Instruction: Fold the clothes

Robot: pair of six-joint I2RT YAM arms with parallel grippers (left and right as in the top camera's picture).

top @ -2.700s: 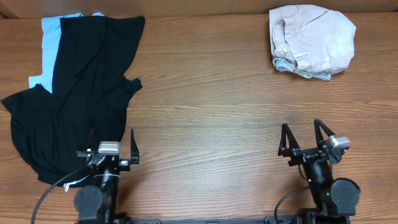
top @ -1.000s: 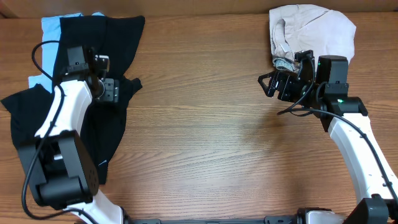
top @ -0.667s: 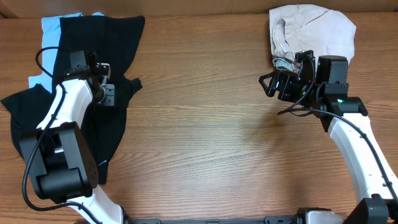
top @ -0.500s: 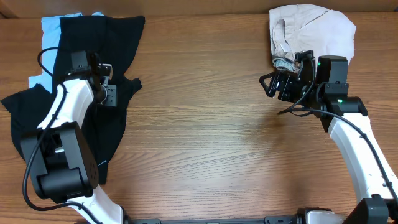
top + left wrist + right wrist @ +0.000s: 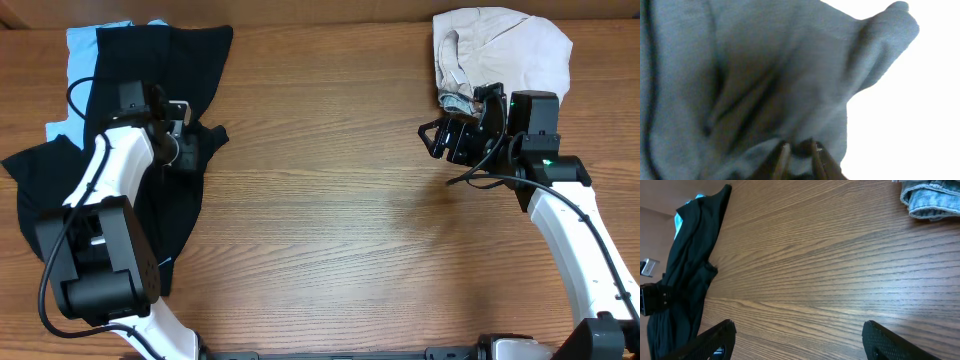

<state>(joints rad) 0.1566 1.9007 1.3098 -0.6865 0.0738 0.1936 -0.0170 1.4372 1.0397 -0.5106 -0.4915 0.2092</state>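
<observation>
A large black shirt lies spread at the table's left, over a light blue shirt. My left gripper sits on the black shirt near its right edge. In the left wrist view its fingers stand close together, and the left gripper holds nothing. My right gripper hovers open above bare wood just below a beige bundle. In the right wrist view the right gripper has nothing between its wide-apart fingers.
The wooden table stretches between the two arms. A bluish denim-like edge of the bundle shows at the top right of the right wrist view, and the black shirt lies at its far left.
The left gripper went from open to narrowed over the black shirt and moved forward. The right arm has moved toward the beige bundle.
</observation>
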